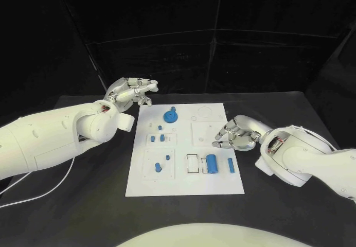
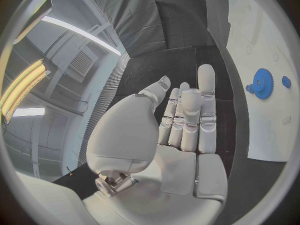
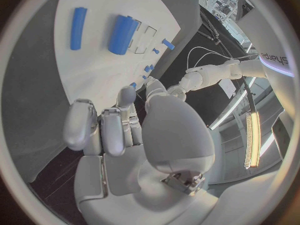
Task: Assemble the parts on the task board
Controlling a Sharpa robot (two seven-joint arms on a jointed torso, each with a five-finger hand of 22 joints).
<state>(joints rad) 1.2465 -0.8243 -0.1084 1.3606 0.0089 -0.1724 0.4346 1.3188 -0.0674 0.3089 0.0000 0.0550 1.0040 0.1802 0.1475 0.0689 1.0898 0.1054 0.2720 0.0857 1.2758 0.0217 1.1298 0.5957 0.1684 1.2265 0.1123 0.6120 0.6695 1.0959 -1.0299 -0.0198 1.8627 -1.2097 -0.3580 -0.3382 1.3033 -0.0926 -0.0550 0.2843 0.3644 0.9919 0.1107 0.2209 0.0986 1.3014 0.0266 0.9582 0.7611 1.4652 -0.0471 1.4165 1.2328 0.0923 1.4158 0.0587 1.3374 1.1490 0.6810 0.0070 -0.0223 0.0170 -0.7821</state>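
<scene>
1. Both hands held nothing. Nearest the robot, the right hand [image 1: 233,137] hovered over the right edge of the white board [image 1: 223,185], its fingers curled loosely inward and none of them touching a part. In the right wrist view the fingers [image 3: 100,130] were bent toward the palm with nothing between them, so I read it as partly open and empty, probably poised to come down on a piece.

2. Just beside that hand, on the near right part of the board, lay a thick blue cylinder [image 1: 212,163] and a thinner blue bar [image 1: 231,164], both lengthwise and close together but apart. Being loose and within reach, they seemed the likeliest next pick for the right hand.

3. On the near left part of the board, a small blue piece [image 1: 159,166] rested inside a shallow square recess, with a smaller one [image 1: 168,157] just beyond it.

4. Farther on, three little blue pegs [image 1: 157,137] sat around the middle left of the board; whether they stood seated in holes or just lay there could not be told.

5. Near the far edge, a blue gear [image 1: 171,117] lay flat on the board with a small blue knob close beside it, apparently already in its place.

6. Farthest away, the left hand [image 1: 134,91] hung off the board past its far left corner, above the black table [image 1: 67,216]. Its fingers [image 2: 206,97] stretched out almost straight and side by side, grasping nothing, seemingly parked clear of the work.
</scene>
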